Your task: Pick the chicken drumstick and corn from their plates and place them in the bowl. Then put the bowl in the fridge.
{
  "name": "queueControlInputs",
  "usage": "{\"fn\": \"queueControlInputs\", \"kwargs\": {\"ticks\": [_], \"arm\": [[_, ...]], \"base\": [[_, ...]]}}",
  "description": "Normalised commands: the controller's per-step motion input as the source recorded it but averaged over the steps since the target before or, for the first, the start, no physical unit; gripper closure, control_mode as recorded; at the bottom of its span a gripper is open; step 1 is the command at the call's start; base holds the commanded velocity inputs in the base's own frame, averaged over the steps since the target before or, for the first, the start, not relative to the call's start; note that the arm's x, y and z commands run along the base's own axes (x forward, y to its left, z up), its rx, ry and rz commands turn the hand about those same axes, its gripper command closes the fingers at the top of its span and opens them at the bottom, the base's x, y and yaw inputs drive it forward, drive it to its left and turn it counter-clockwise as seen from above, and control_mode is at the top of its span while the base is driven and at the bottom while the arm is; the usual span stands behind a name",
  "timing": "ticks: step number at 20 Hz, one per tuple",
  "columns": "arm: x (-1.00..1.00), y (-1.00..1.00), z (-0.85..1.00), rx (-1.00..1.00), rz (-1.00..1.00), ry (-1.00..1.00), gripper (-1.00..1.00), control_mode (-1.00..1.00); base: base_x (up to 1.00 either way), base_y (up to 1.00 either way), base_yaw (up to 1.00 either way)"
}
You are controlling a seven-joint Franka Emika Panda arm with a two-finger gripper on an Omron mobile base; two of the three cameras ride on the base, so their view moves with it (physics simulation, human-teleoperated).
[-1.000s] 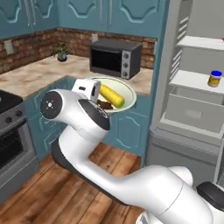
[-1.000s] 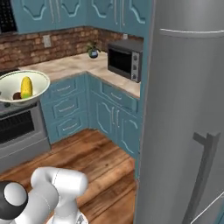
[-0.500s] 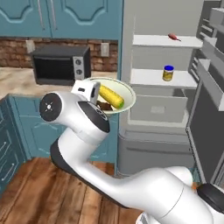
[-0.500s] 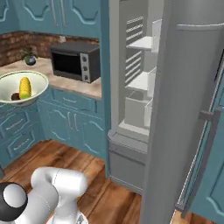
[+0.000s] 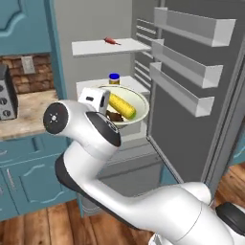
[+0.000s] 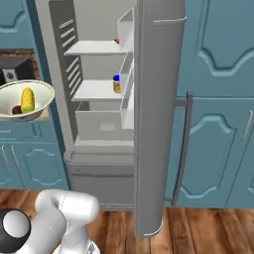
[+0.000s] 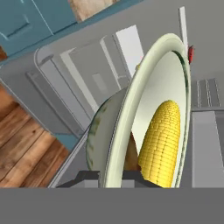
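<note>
Yellow corn [image 5: 122,106] and drumstick [image 5: 114,116] already sit in the bowl [image 5: 138,102]; jaws clamped on its rim, held before the open fridge [image 6: 99,89]. Shelving remains.

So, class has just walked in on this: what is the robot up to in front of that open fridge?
The robot's gripper is shut on the rim of the bowl and holds it up in front of the open fridge. The corn and the dark chicken drumstick lie inside the bowl. The bowl is not yet on a shelf. A small jar with a blue lid stands on the middle shelf, and a small red item lies on the top one.
</note>
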Motion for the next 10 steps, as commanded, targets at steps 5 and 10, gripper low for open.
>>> {"fn": "queueControlInputs", "kwargs": {"ticks": [5,10], "arm": [[0.00,0.00,0.00,0.00,0.00,0.00,1.00,1.00],[0.00,0.00,0.00,0.00,0.00,0.00,1.00,1.00]], "base": [[0.50,0.60,-0.25],[0.51,0.35,0.01]]}}
